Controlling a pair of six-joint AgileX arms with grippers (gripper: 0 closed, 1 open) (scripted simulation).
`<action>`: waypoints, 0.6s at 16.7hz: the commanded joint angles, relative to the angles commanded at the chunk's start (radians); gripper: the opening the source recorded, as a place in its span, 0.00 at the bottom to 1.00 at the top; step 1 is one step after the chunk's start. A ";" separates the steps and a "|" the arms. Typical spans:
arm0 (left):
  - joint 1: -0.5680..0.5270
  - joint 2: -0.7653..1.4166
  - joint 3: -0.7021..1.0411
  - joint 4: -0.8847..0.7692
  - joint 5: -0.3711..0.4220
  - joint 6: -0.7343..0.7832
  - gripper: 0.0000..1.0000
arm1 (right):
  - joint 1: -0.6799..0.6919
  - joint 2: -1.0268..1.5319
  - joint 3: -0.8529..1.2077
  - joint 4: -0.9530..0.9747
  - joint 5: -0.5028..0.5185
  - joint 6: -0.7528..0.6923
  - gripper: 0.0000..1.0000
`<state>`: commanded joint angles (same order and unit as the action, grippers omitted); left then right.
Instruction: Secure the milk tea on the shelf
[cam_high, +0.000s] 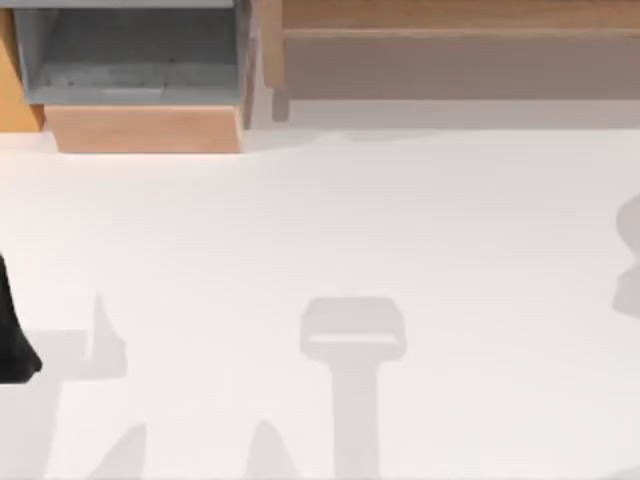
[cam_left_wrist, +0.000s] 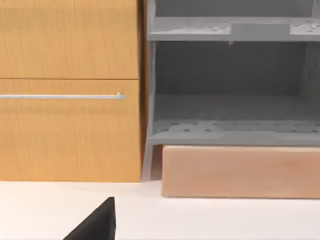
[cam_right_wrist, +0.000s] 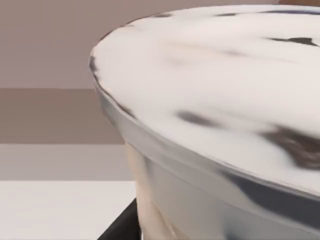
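Along the far edge of the table (cam_high: 320, 300) there are two pieces of furniture. On the left sits a grey-lined box with a wood front (cam_high: 140, 80), and beside it on the right runs the shelf (cam_high: 450, 40), a long light-brown plank with a grey-brown panel under it. There's just a narrow gap between the two. Everything in front of them is open white tabletop, so tons of room across the middle, with only soft grey shadows lying on it.

The left arm (cam_high: 12, 335) shows as a dark shape poking in at the table's left edge, well back from the furniture. Can't tell what its pincer is doing. From the left wrist view you get the box face-on, plus an orange-wood cabinet (cam_left_wrist: 70, 90) with a thin metal handle (cam_left_wrist: 62, 96) standing right next to it, and a black corner of the arm's own hardware low in the frame.

The milk tea (cam_right_wrist: 215, 115) is super close in the right wrist view: pale top with dark smudges, a silvery rim, creamy side below. The shelf's brown bands sit behind it. Whether the right pincer is actually clamped on the cup, honestly can't tell.
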<state>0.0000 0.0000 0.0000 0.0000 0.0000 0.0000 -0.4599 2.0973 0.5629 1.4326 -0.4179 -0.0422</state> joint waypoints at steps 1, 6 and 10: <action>0.000 0.000 0.000 0.000 0.000 0.000 1.00 | 0.000 0.000 0.000 0.000 0.000 0.000 0.32; 0.000 0.000 0.000 0.000 0.000 0.000 1.00 | 0.000 0.000 0.000 0.000 0.000 0.000 0.00; 0.000 0.000 0.000 0.000 0.000 0.000 1.00 | 0.000 0.000 0.000 0.000 0.000 0.000 0.00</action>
<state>0.0000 0.0000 0.0000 0.0000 0.0000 0.0000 -0.4599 2.0973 0.5629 1.4326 -0.4179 -0.0422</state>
